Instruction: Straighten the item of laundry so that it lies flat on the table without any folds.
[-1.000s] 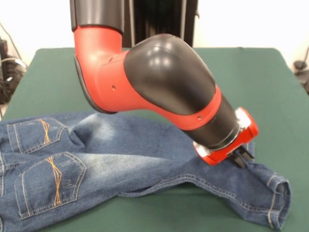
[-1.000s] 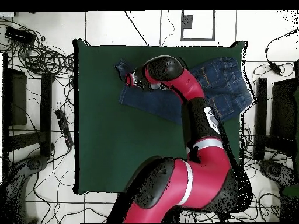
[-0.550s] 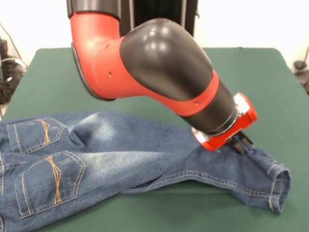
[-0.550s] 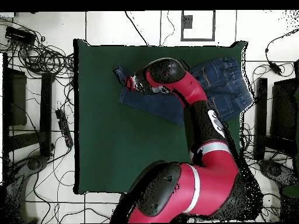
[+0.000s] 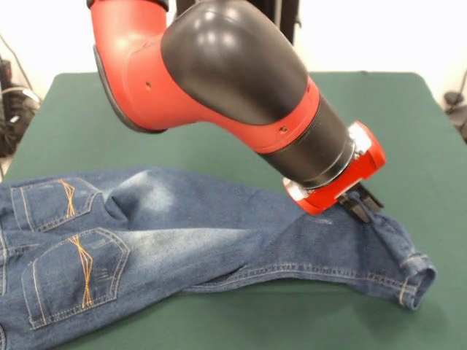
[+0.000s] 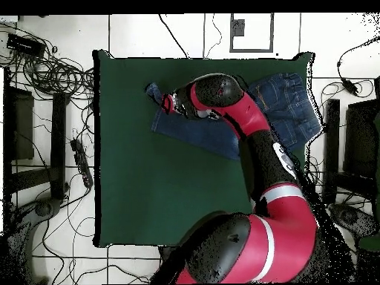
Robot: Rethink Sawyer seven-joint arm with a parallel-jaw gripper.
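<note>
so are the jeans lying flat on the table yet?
No. In the front view the jeans have one leg crossed over the other, and the leg end by the gripper is lifted and bunched.

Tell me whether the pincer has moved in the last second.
Yes. In the front view the pincer has risen away from the table's near edge, lifting the jeans leg.

Red/black arm (image 5: 233, 95) bent at elbow, wrist angled down; pincer (image 5: 359, 206) low, fingers hard to read

No text, label or number can be read anywhere
</note>
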